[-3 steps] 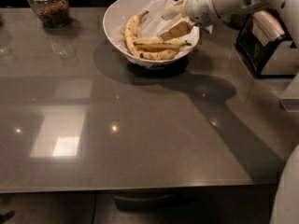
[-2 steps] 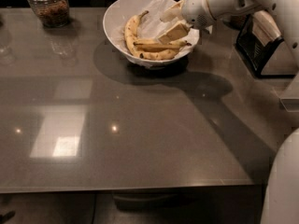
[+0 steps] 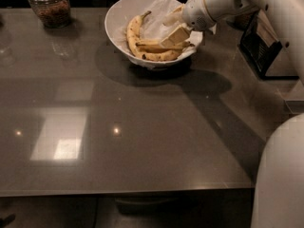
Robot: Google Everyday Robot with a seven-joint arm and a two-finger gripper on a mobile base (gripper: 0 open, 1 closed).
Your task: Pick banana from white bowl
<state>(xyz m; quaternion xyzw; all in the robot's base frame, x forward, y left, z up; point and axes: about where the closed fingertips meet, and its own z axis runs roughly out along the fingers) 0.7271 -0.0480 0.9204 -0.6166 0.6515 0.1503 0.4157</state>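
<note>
**Banana pick: handling and grasp point**

The bowl [image 3: 114, 19] stands at the far side of the worktop [image 3: 142, 141], to the right of a jar [image 3: 49, 6]. The banana [image 3: 150, 44] lies nearly level in the bowl on the paper lining [image 3: 159, 18]. It sits between the long curved banana [image 3: 131, 32] on the left and the plump banana [image 3: 159, 56] at the near side.

The end effector [image 3: 175, 32] is lowered into the right half of the bowl, over the banana's right end. The end effector is part open.

Handling, as judged:
- The fruit is light and soft, and it bruises under hard clamping.
- The skin is smooth, so it may slip or roll.
- Grip across the midsection, not at the tapered tips.
- Neighbouring fruit touches it and may lift with it.
</note>
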